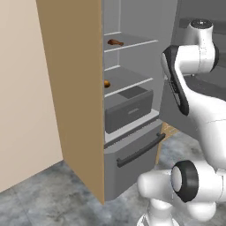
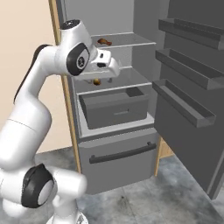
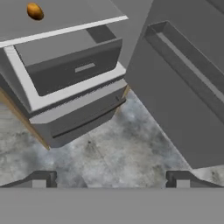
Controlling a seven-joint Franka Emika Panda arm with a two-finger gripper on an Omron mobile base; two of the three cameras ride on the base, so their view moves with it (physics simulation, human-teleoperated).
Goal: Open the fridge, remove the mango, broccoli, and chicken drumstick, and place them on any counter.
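The fridge (image 1: pixel 132 145) stands open, its door (image 2: pixel 183 109) swung out to the right. The chicken drumstick (image 1: pixel 115 42) lies on the upper shelf and appears again as the drumstick (image 2: pixel 103 42). The mango (image 1: pixel 107 83) sits on the middle shelf, near its left end. In the hand view the mango (image 3: pixel 35 11) is at the top left. My gripper (image 2: pixel 113 73) hangs in front of the middle shelf, tilted down, and does not cover the mango (image 2: pixel 97 81). Its jaws (image 3: pixel 111 179) are open wide with nothing between them. The broccoli and the counter are out of view.
A grey inner drawer (image 2: pixel 114 107) sits under the middle shelf. Below it is the lower drawer with a black bar handle (image 1: pixel 140 150). Door bins (image 2: pixel 181 103) jut out on the right. A tan side panel (image 1: pixel 75 88) borders the left. Grey stone floor (image 3: pixel 109 148) lies below.
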